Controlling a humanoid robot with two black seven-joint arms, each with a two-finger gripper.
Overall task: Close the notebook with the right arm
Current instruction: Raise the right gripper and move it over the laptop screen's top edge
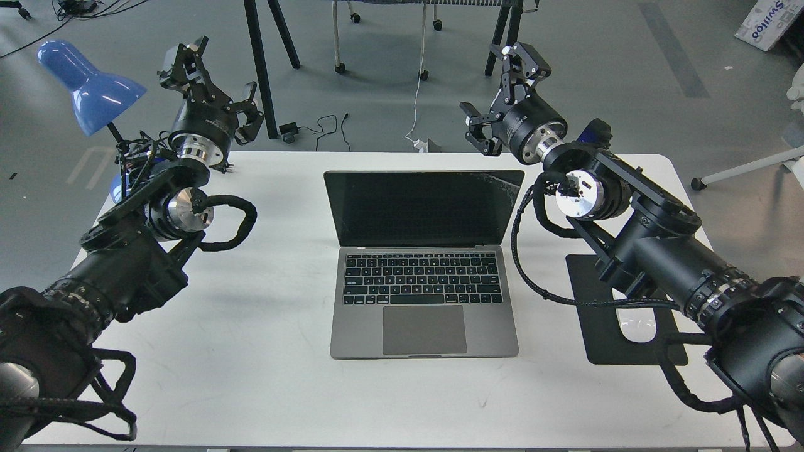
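White tabletop (pixel 264 351) with the notebook (pixel 424 263) open at its centre.
Right hand (pixel 502 94) hovers released behind the lid's right corner; best to push the top edge forward gently.

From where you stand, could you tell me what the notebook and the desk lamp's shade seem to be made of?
The notebook looks like matte grey metal: even brushed-looking sheen, with a glossy black screen. The lamp shade seems glossy blue painted metal or plastic; its highlights leave that open.
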